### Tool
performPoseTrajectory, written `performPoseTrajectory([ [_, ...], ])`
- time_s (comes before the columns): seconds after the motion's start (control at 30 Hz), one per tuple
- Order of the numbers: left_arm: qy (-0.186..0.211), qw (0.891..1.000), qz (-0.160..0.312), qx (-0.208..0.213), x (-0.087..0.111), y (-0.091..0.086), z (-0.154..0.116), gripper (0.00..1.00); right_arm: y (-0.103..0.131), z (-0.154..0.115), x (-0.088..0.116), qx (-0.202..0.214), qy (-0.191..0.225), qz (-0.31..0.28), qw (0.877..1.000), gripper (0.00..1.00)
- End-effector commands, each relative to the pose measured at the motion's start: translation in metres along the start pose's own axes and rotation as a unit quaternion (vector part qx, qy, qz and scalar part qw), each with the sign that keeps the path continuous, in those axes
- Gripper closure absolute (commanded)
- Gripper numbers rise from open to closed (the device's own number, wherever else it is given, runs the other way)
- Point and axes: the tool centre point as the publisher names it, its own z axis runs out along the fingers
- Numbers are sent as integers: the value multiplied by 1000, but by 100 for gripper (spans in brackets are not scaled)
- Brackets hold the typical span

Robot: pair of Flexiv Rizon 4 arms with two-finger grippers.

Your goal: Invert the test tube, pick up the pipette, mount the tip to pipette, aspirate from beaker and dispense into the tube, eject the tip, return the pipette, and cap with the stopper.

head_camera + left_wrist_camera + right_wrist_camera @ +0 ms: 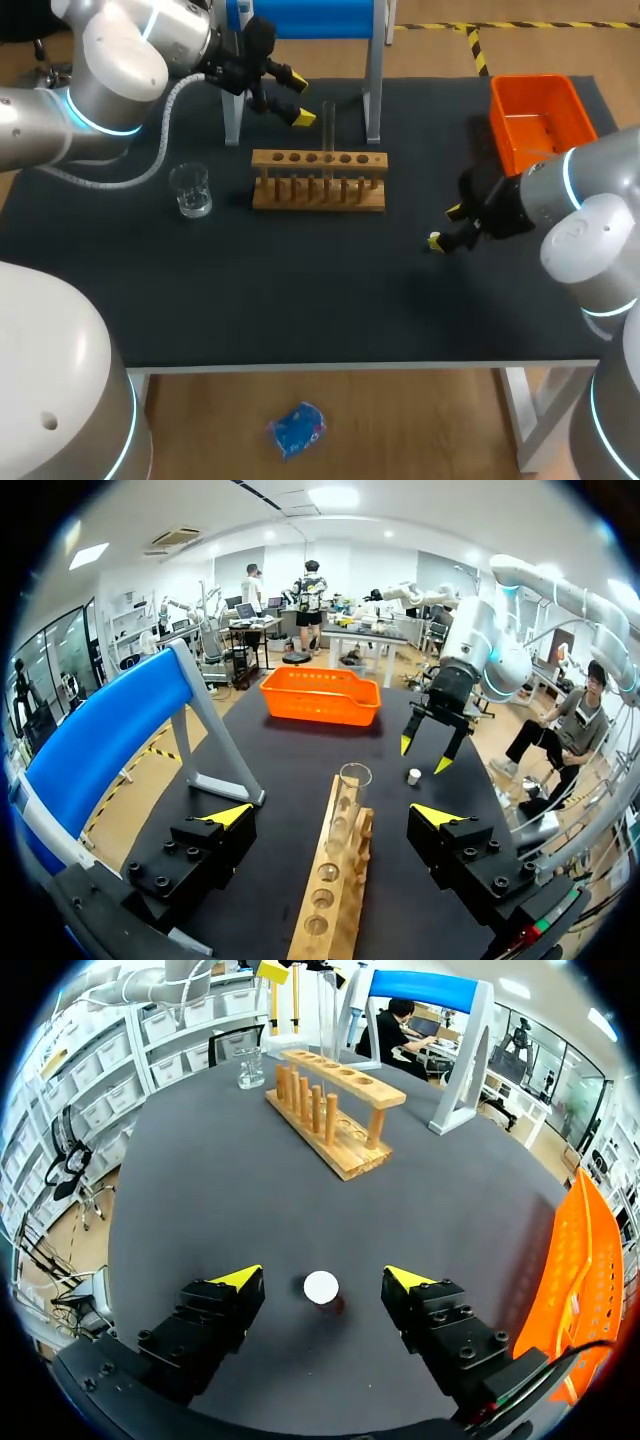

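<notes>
Left gripper (332, 815) hangs level with the test tube (350, 792). Its 2 fingers are spread wide, both to the left of the tube, and neither touches the glass. The tube stands upright, mouth up, in a middle hole of the wooden rack (330, 900), probably so the dispense step had a steady target.

Right gripper (322, 1278) hovers low over the white stopper (321, 1287) with its fingers parted. The stopper lies on the table between them, apart from both. This looks like staging for the capping step, and the pipette work seems already done. Pipette: cannot pick it out.

Glass beaker (190, 190), holding a little clear liquid, sits left of the rack.

Tabletop (300, 300) is matte black. Orange bin (540, 115) sits at the far right corner; a blue-topped stand (300, 15) stands behind the rack.
</notes>
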Motion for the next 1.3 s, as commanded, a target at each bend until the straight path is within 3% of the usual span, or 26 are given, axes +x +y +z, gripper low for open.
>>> performPoseTrajectory([
  [0.03, 3, 1000, -1, -2, -1, -1, -1, 0, 0, 6, 2, 8, -3, 1, 1000, 21],
  [0.1, 3, 1000, -1, -2, -1, -1, -1, 0, -2, 8, 2, 10, -2, 3, 1000, 29],
  [0.4, 3, 1000, -1, -2, -1, -1, -1, 0, -2, 15, 1, 15, -2, 10, 1000, 42],
  [0.43, 3, 1000, -1, -2, -1, -1, -1, 0, -2, 16, 0, 16, -2, 10, 1000, 51],
  [1.3, 3, 1000, -1, -2, -1, -1, -1, 0, -1, 25, -3, 33, -4, 14, 999, 56],
])
